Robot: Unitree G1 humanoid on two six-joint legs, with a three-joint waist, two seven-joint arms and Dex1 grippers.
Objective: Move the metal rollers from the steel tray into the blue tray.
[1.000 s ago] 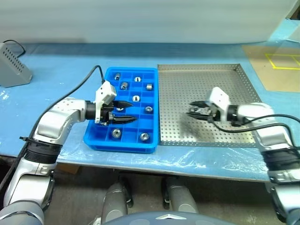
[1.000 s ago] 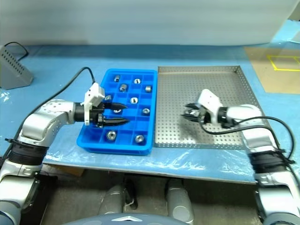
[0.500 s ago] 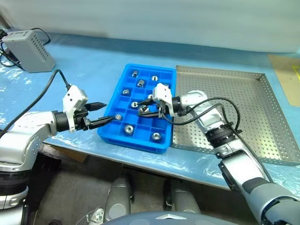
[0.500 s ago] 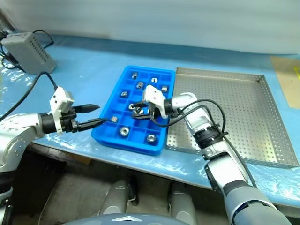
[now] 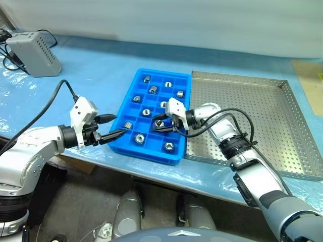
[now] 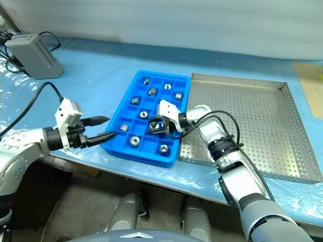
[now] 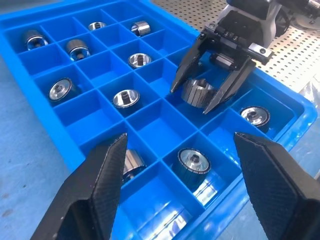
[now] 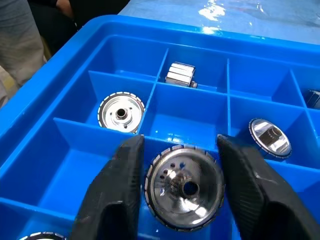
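Now the steel tray [image 5: 242,118] lies bare beside the blue tray [image 5: 132,145], whose compartments hold the metal rollers [image 7: 125,98]. Over that blue tray, the right hand [image 7: 210,95], fingers parted, straddles one roller [image 8: 184,186] between them. Left hand [image 5: 112,126] hovers open nearby.

Blue tray [image 5: 132,99] with rollers [image 5: 147,112] in compartments, left of steel tray [image 5: 282,131]

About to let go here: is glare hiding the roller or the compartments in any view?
Right wrist view: the roller between the fingers of the right hand gleams, yet its rim and hole read clearly; hard glare sits on the table cover beyond the blue tray. Left wrist view: bright streaks on one bare compartment floor. Left eye view: sheen along the cover's front edge.
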